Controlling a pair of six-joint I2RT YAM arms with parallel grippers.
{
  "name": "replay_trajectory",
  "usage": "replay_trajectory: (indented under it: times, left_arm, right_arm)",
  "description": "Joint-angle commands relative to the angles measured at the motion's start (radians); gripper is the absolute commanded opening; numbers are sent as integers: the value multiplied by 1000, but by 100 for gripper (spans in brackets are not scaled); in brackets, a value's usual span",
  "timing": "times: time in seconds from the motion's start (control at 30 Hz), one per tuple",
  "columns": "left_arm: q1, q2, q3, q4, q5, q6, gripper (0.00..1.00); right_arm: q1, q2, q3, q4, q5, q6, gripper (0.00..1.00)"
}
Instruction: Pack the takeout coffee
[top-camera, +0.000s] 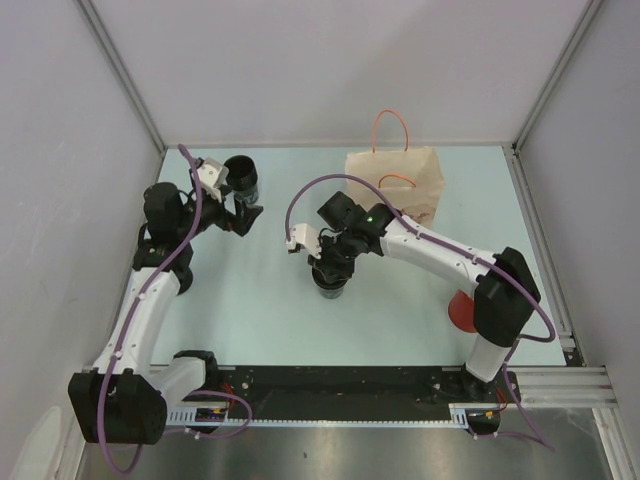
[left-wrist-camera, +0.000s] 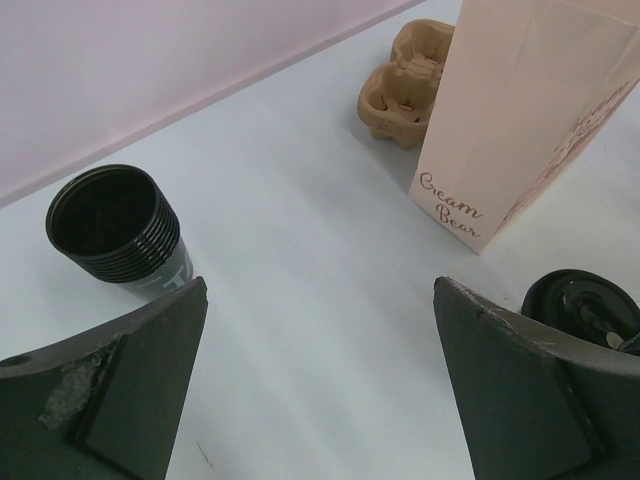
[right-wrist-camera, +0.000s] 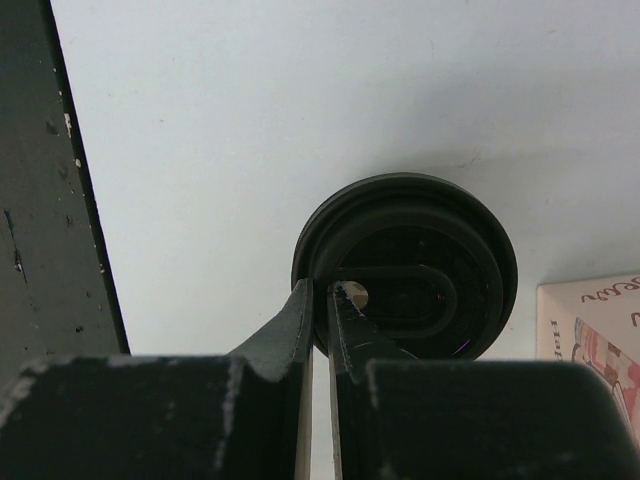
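While my right gripper (right-wrist-camera: 322, 296) rests at the near rim of the lidded cup (top-camera: 330, 278) mid-table, fingers all but pressed together, I judge that lidding is the step in hand. Whether the rim is pinched, I can't tell. That arm reaches left, wrist bent down. Further back, my left gripper (top-camera: 238, 212) hovers spread wide and empty beside the cup stack (top-camera: 241, 176). Next I need the lid seated, then the cup carried to the bag (top-camera: 396, 182) at the far edge.

Paper bag (left-wrist-camera: 520, 110), far desk edge: pale kraft paper, matt, printed script. Cup carrier (left-wrist-camera: 405, 85): rough brown moulded pulp. Cup stack (left-wrist-camera: 115, 225): black, ribbed rims, satin. Lid (right-wrist-camera: 405, 265): glossy black plastic. Desk (left-wrist-camera: 300, 250): smooth, matt, pale. Left pincer (left-wrist-camera: 320, 295): matt dark, scuffed grey at edge.
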Motion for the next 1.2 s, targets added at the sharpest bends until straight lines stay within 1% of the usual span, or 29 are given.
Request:
replay_trajectory:
  times: [0.0,1.17]
  left_arm:
    - [12,0,-9,52,36,-14,99]
    - [13,14,-20,57,64,-12,99]
  right_arm:
    - [-4,5,-4,34,5,17,0]
    - [6,23,-13,3,11,-11,0]
